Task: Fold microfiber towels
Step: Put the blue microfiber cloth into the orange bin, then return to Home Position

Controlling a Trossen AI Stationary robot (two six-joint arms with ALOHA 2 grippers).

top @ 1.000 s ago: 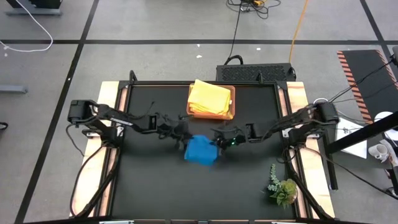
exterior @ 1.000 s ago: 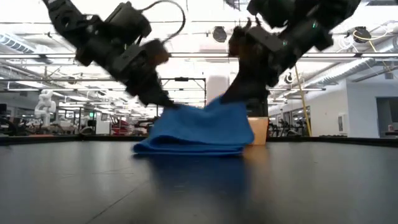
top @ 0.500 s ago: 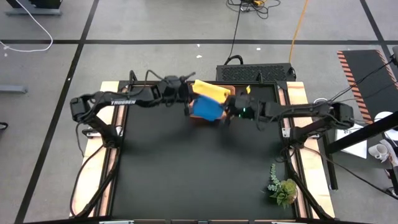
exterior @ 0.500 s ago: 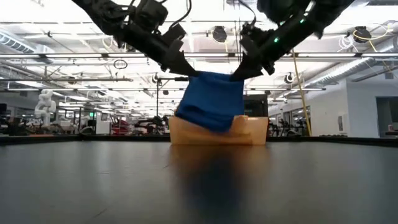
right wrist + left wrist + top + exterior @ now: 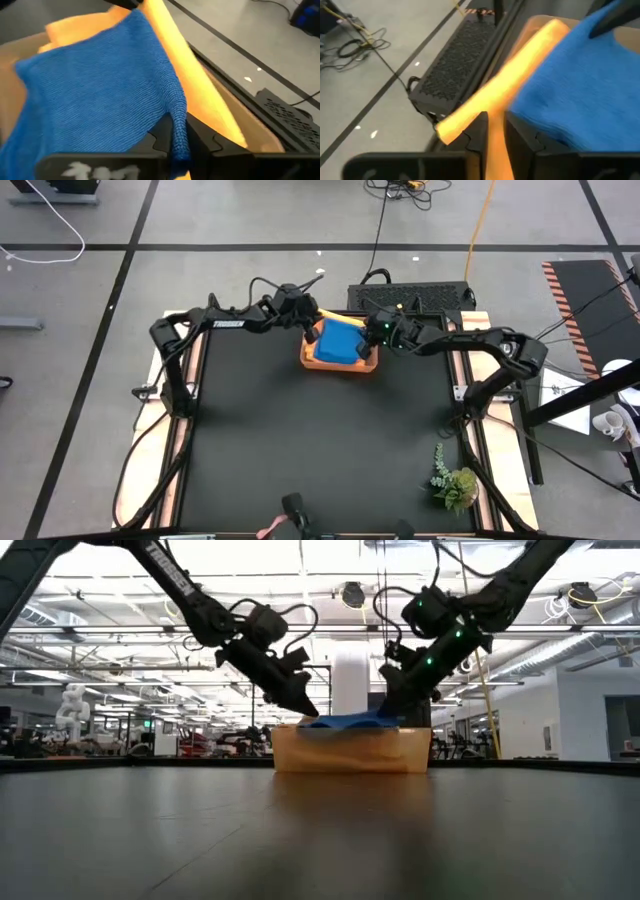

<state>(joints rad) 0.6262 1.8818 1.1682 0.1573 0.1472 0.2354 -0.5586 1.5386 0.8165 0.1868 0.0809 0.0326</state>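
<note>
The blue towel [image 5: 338, 342] lies folded in the brown tray [image 5: 340, 367] at the table's far edge, on top of yellow towels [image 5: 520, 75]. In the low view its top [image 5: 350, 722] shows just above the tray wall [image 5: 350, 752]. My left gripper [image 5: 312, 332] stands at the towel's left edge, its fingers [image 5: 496, 122] a little apart, with only the yellow cloth below showing in the gap. My right gripper [image 5: 372, 335] is at the towel's right edge, shut on it. My right gripper pinches a corner of the blue towel [image 5: 179, 120] between its two fingers. It comes slanting down from the table's right side. The rest of the towel spreads away from the fingers and rests on the stack in the tray.
A black box [image 5: 410, 297] stands just beyond the table's far edge, behind the tray. A small green plant sprig [image 5: 455, 480] lies at the near right. The dark table top [image 5: 320, 440] stretches from the tray toward the near edge.
Both grippers have carried the blue towel from the table's middle toward the far edge. It was lifted clear and hung between them. Now it has come down onto the stack in the tray, and both grippers have sunk to the tray's rim.
</note>
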